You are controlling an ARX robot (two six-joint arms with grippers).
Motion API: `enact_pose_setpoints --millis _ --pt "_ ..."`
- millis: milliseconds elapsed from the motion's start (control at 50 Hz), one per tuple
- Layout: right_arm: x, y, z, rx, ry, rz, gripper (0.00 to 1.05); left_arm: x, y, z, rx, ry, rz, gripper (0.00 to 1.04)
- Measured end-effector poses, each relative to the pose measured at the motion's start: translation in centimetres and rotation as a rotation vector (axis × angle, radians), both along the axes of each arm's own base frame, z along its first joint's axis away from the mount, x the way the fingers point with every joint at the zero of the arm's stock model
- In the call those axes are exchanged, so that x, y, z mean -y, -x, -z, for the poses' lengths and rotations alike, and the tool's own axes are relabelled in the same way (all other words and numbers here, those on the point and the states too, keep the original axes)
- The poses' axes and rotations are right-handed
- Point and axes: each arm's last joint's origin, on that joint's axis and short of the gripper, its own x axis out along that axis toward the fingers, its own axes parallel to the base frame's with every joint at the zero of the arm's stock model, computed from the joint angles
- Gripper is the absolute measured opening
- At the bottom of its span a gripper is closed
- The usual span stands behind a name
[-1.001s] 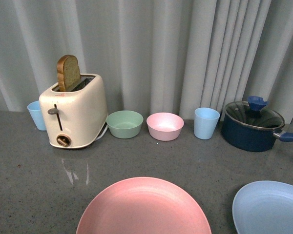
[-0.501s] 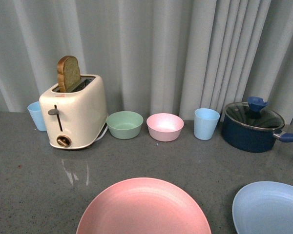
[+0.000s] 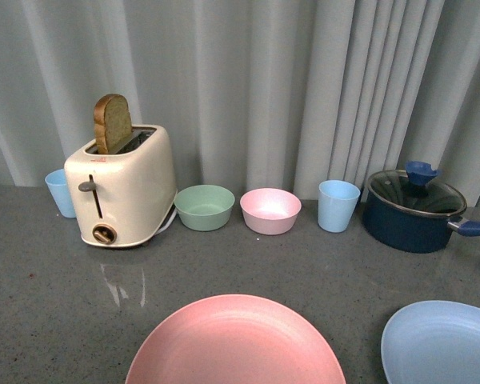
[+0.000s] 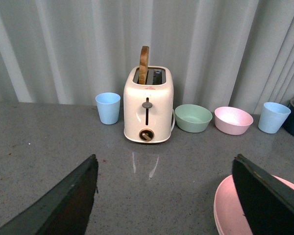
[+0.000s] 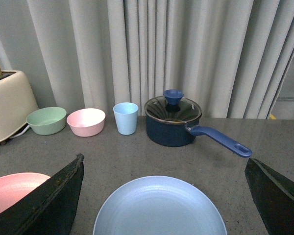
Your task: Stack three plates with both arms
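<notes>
The pink plate [image 3: 236,340] lies on the grey counter at the near middle, and the light blue plate [image 3: 444,344] lies at the near right. The beige-grey plate is out of view. Neither gripper shows in the front view. My left gripper [image 4: 164,159] is open and empty above bare counter, with the pink plate [image 4: 228,210] beside and partly under one finger. My right gripper [image 5: 164,159] is open and empty. The light blue plate [image 5: 159,210] lies between its fingers, and the pink plate's edge [image 5: 10,188] shows by one finger.
Along the back by the curtain stand a blue cup [image 3: 61,190], a cream toaster [image 3: 124,188] with a bread slice, a green bowl [image 3: 204,206], a pink bowl [image 3: 270,210], another blue cup [image 3: 338,205] and a navy lidded pot [image 3: 414,210] whose handle points right.
The whole scene has slid a little lower in the front view. Nothing on the counter has moved relative to the other things.
</notes>
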Motion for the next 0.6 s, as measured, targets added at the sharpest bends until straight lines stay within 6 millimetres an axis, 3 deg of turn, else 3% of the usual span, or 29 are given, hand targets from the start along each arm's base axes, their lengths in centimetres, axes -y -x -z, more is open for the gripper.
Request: enact_pose_setpoints --millis 100,220,340,420,601 --pt "0.0 0.0 0.0 0.0 0.0 0.0 0.97 0.0 0.0 0.0 0.0 -0.001 0.0 1.0" --pt "0.0 0.0 0.0 -0.004 -0.004 0.006 0.97 0.0 0.0 0.0 0.0 -0.002 0.0 0.98" --pt "0.5 -0.4 -0.1 -0.298 -0.145 0.242 0.97 0.0 0.0 0.0 0.0 -0.003 -0.002 0.98" --pt "1.7 -1.4 0.5 -0.395 -0.231 0.248 0.97 0.0 0.0 0.0 0.0 -0.003 0.0 0.98" --pt "5.6 -2.8 1.1 -0.433 -0.279 0.246 0.97 0.0 0.0 0.0 0.001 -0.003 0.0 0.98"
